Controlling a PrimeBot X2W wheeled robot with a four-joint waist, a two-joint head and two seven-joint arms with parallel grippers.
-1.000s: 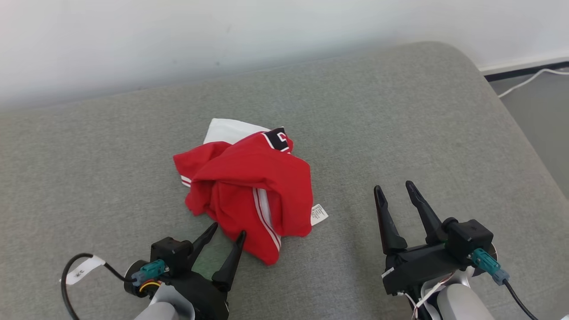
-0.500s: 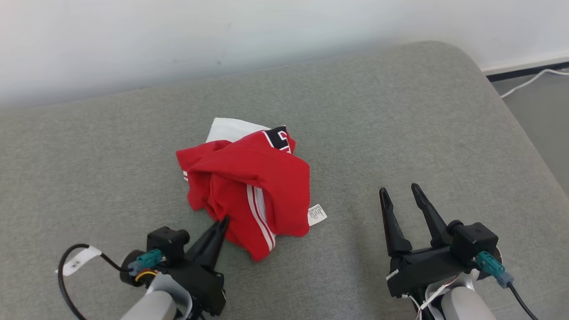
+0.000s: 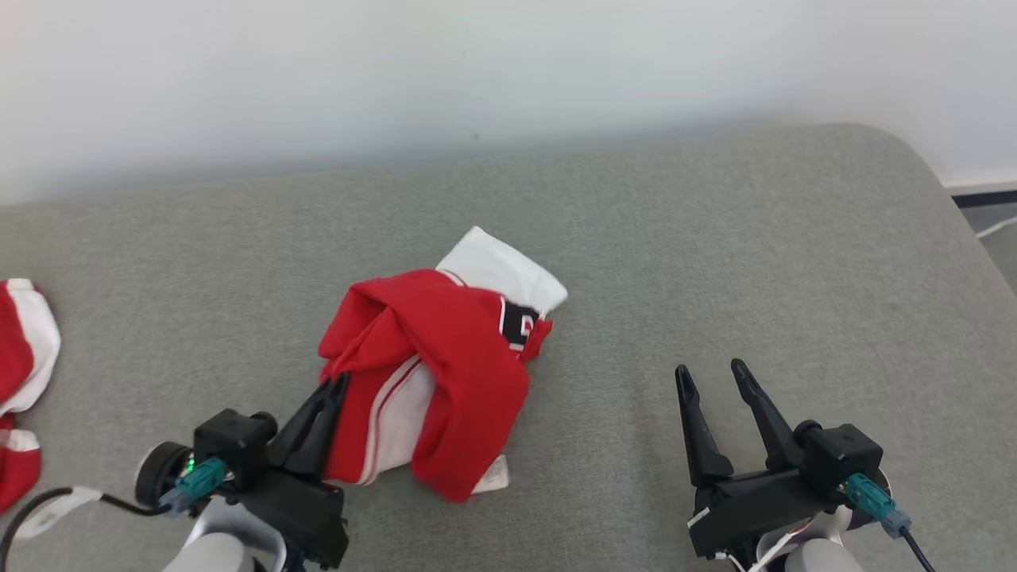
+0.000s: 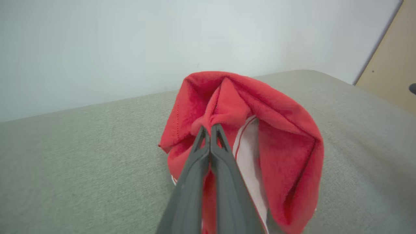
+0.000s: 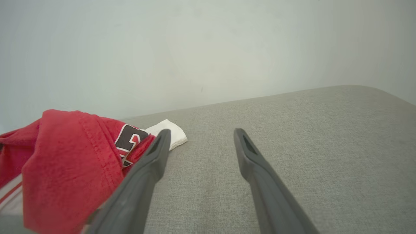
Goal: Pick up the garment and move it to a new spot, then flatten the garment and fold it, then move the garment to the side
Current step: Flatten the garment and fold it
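Observation:
The garment (image 3: 445, 365) is a crumpled red and white piece with a black patch, bunched up on the grey cushion (image 3: 715, 262). My left gripper (image 3: 334, 388) is shut on the garment's left fold, and part of the cloth is raised off the cushion. In the left wrist view my left gripper (image 4: 209, 130) pinches the red garment (image 4: 276, 130) at its tips. My right gripper (image 3: 711, 377) stands open to the right of the garment, apart from it. In the right wrist view my right gripper (image 5: 200, 133) has bare cushion between its fingers, with the garment (image 5: 71, 152) at the left.
Another red and white cloth (image 3: 20, 373) lies at the cushion's far left edge. A pale wall (image 3: 477, 71) runs behind the cushion. The cushion's rounded right corner drops to the floor, where a white cable (image 3: 997, 229) lies.
My left gripper has shut on the garment's near edge and raised and turned it, so white fabric now faces me. The head camera has shifted, bringing another cloth into view at left.

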